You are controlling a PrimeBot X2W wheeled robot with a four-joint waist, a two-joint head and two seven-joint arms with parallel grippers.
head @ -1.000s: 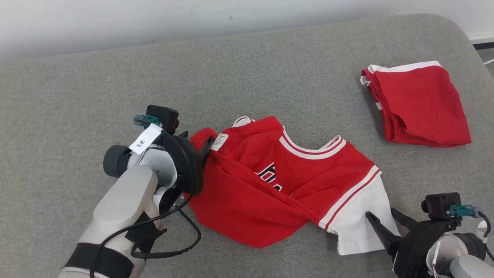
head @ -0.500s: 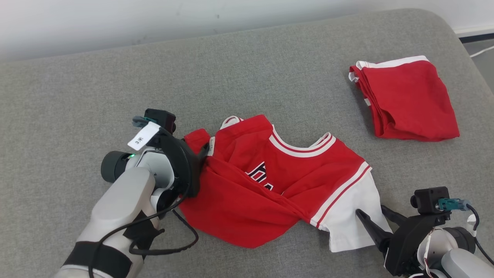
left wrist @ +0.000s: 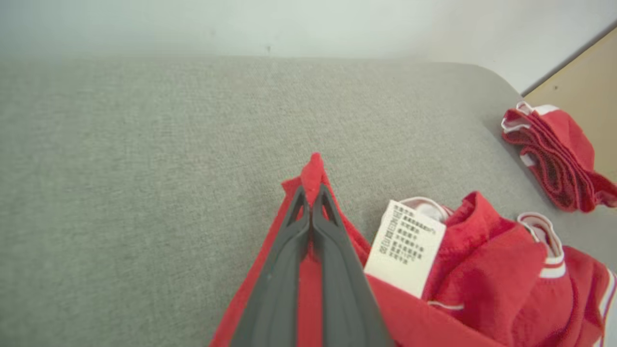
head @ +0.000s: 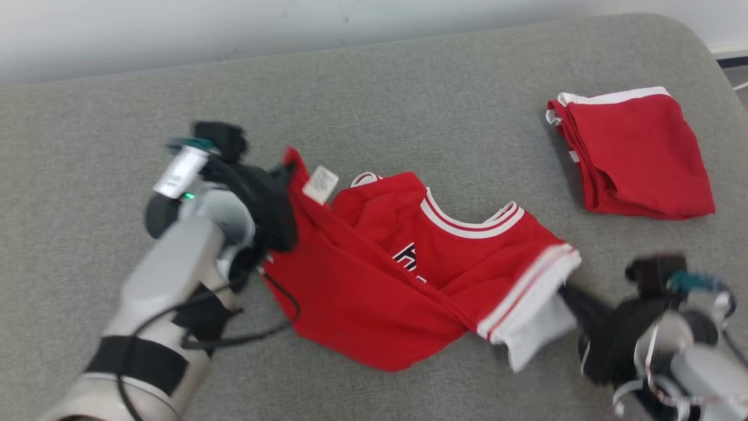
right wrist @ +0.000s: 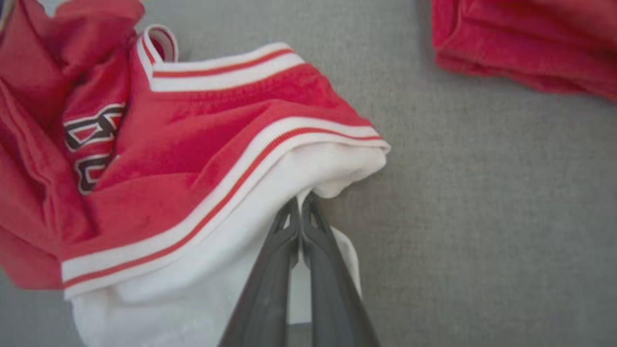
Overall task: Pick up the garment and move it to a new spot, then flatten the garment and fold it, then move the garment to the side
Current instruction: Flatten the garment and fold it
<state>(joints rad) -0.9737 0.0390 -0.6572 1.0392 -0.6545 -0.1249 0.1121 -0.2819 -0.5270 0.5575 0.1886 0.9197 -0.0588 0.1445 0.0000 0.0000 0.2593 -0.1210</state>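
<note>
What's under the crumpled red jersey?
Grey cushion shows all round the jersey, so it lies on that. White fabric pokes out beneath its striped edge. Anything else beneath is covered.

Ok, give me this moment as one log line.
step: pick up | left tool: shut on shirt, red edge | right tool: shut on shirt, white end | folded red cloth: far right, apart

Crumpled red jersey [head: 374, 280], white sleeve, care label, on grey surface
</note>
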